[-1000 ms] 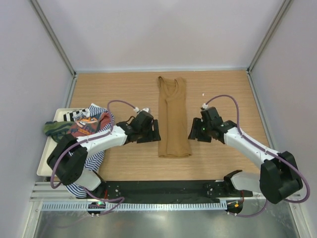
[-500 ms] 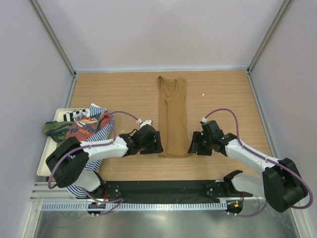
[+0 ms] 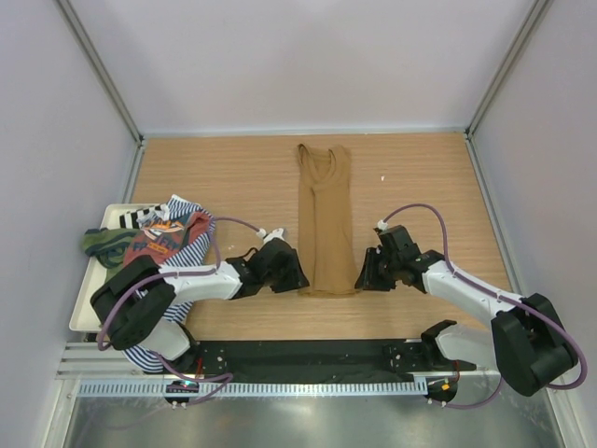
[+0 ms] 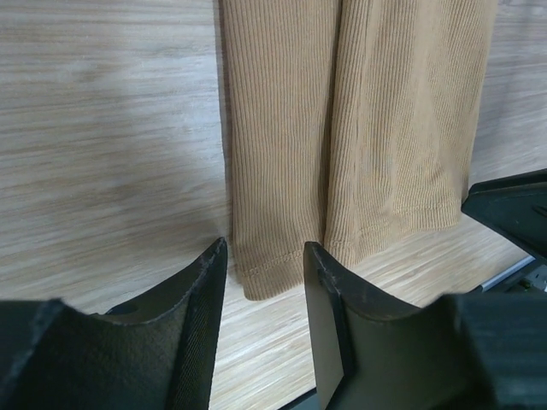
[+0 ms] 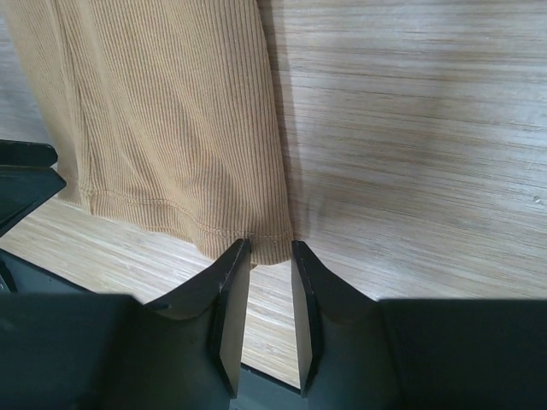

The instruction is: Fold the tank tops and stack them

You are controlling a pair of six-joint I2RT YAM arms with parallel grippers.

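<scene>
1. Our left gripper point(image 4: 265, 256), part-open, straddles a hem corner of the tan tank top point(image 4: 342, 128), which lies mid-tabletop point(image 3: 224, 177).
2. Our right gripper point(image 5: 269, 249), narrowly open, sits at the opposite corner.
3. Only the top view shows us the other tops point(image 3: 159, 238), heaped at 9 o'clock.

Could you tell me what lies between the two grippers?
In the top view, the hem of the tan top lies between the left gripper and right gripper.

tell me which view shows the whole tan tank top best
Top external: the tan tank top shows whole there, laid out long from neckline to hem. Each wrist view shows only the lower part, close up.
</scene>
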